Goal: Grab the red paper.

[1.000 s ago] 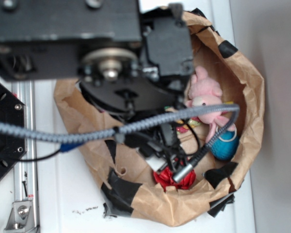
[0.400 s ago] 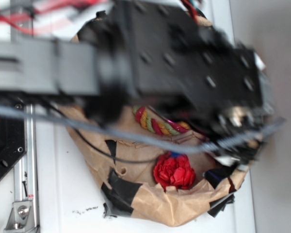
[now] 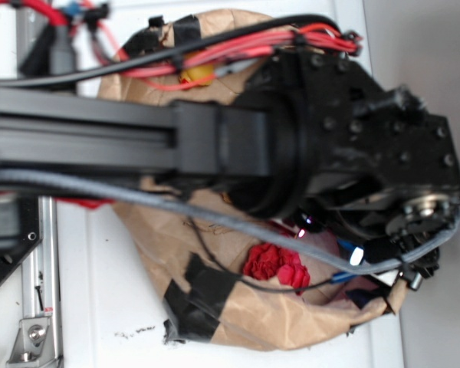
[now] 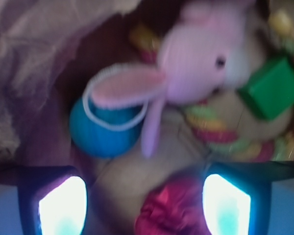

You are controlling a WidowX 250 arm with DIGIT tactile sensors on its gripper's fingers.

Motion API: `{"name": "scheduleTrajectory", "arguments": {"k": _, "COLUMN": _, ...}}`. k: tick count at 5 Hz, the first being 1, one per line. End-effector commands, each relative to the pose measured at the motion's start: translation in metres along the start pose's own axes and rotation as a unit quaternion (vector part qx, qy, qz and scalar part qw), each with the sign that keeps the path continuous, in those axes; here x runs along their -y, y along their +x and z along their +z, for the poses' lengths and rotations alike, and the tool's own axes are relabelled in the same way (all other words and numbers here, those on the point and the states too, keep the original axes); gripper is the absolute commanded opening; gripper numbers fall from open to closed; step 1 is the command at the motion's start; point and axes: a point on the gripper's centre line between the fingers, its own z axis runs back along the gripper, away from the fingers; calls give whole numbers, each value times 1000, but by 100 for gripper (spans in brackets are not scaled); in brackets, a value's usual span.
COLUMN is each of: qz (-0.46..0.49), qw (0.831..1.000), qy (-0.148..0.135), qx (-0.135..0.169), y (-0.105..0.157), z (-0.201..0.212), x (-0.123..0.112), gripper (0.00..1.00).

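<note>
- Since the earlier frame the arm (image 3: pixel 215 146) has swung across the paper bag (image 3: pixel 161 230), so the braided rope seen from outside before is now hidden under it, and the red paper (image 3: pixel 276 267) stays low in the bag.
- The gripper (image 4: pixel 144 205) is spread wide: its two lit fingertips (image 4: pixel 63 205) stand well apart at the bottom corners of the wrist view, with nothing pinched between them.
- The red paper (image 4: pixel 171 208) lies between the fingers, nearer the right one, and seems not to touch either, though the blur makes that hard to judge.
- Ahead of the hand lies a pink plush bunny (image 4: pixel 196 63), one ear hanging down toward the gripper.
- Ahead and to the left, a blue ball (image 4: pixel 105 129) sits under that ear, with a white loop across it.
- Ahead and to the right is a green block (image 4: pixel 272 88), beside the bunny's face.
- A braided rope (image 4: pixel 225 134) of red, green and yellow curls beneath the bunny and the block.
- Red wires (image 3: pixel 238 50) run along the top of the arm in the outside view.
</note>
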Motion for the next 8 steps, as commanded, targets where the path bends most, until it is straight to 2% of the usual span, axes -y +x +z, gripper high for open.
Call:
{"name": "scheduleTrajectory", "arguments": {"k": 1, "qz": -57, "qw": 998, "qy": -22, "qx": 7, "y": -21, "z": 15, "x": -38, "gripper": 100}}
{"name": "scheduleTrajectory", "arguments": {"k": 2, "qz": -79, "qw": 995, "qy": -46, "qx": 48, "y": -31, "z": 23, "x": -51, "gripper": 100}}
{"name": "scheduleTrajectory", "arguments": {"k": 3, "qz": -88, "qw": 990, "qy": -92, "qx": 60, "y": -31, "z": 19, "x": -41, "gripper": 100}}
{"name": "scheduleTrajectory", "arguments": {"k": 4, "qz": -101, "qw": 981, "qy": -157, "qx": 59, "y": -27, "z": 18, "x": -30, "gripper": 100}}
{"name": "scheduleTrajectory", "arguments": {"k": 5, "qz": -100, "qw": 983, "qy": -147, "qx": 45, "y": -26, "z": 6, "x": -17, "gripper": 100}}
{"name": "scheduleTrajectory", "arguments": {"k": 6, "qz": -110, "qw": 986, "qy": -128, "qx": 7, "y": -30, "z": -22, "x": -9, "gripper": 100}}
{"name": "scheduleTrajectory", "arguments": {"k": 7, "qz": -123, "qw": 989, "qy": -76, "qx": -14, "y": -39, "z": -43, "x": -11, "gripper": 100}}
{"name": "scheduleTrajectory", "arguments": {"k": 8, "qz": -80, "qw": 995, "qy": 32, "qx": -51, "y": -43, "z": -51, "x": -34, "gripper": 0}}
